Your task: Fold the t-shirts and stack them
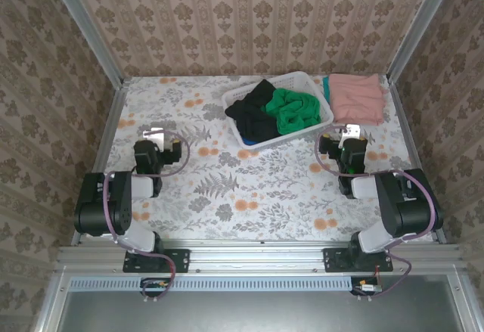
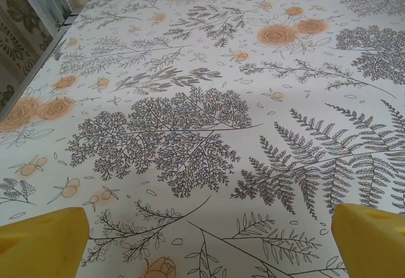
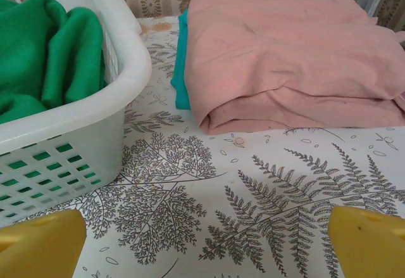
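Observation:
A folded salmon pink t-shirt (image 1: 357, 98) (image 3: 297, 50) lies at the back right of the table on top of a folded teal t-shirt (image 1: 326, 88) (image 3: 181, 63). A black t-shirt (image 1: 252, 113) and a bright green t-shirt (image 1: 293, 110) (image 3: 47, 53) sit crumpled in the white basket (image 1: 299, 82) (image 3: 82, 132). My left gripper (image 1: 155, 132) (image 2: 209, 243) hangs open over bare tablecloth at the left. My right gripper (image 1: 351, 131) (image 3: 205, 246) is open, empty, just in front of the folded stack and right of the basket.
The flower-print tablecloth (image 1: 249, 188) covers the table between both arms. Metal frame posts (image 1: 113, 75) and wallpapered walls close in the left, right and back sides. The basket stands at the back centre.

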`<state>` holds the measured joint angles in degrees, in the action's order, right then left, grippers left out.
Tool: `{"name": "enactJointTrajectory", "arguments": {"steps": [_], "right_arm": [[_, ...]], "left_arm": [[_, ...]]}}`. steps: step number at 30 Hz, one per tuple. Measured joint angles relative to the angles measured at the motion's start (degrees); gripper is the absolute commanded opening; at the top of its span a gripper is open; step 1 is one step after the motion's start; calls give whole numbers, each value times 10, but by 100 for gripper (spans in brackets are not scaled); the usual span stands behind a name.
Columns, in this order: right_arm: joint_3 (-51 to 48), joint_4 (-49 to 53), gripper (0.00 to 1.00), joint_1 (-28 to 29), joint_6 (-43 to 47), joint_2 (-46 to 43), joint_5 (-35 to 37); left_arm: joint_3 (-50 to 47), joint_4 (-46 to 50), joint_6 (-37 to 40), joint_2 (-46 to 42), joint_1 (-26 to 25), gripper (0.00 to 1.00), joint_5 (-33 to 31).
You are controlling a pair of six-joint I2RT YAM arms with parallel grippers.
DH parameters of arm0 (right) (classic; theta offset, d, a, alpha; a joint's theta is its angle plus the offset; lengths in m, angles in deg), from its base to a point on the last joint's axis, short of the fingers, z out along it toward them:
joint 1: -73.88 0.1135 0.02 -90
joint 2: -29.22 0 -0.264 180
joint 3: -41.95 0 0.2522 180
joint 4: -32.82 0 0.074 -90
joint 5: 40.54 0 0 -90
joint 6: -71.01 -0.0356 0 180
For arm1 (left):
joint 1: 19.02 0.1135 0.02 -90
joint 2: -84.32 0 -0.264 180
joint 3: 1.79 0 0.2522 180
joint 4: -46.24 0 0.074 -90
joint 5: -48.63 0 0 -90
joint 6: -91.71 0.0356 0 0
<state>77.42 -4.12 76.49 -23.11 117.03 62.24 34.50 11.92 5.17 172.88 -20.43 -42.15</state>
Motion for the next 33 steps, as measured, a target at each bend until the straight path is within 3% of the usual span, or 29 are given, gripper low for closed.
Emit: {"name": "enactJointTrajectory", "arguments": {"steps": [23, 27, 30, 33], "right_arm": [[4, 17, 100, 2, 11, -4, -6], [72, 215, 100, 23, -4, -98, -6], [184, 373, 100, 28, -90, -193, -13], [252, 418, 100, -4, -142, -254, -92]], "left_arm": [[0, 3, 0, -3, -3, 100, -14], [22, 150, -16, -114, -58, 100, -96], [110, 331, -128, -241, -81, 100, -123], [174, 433, -234, -331, -59, 100, -104]]}}
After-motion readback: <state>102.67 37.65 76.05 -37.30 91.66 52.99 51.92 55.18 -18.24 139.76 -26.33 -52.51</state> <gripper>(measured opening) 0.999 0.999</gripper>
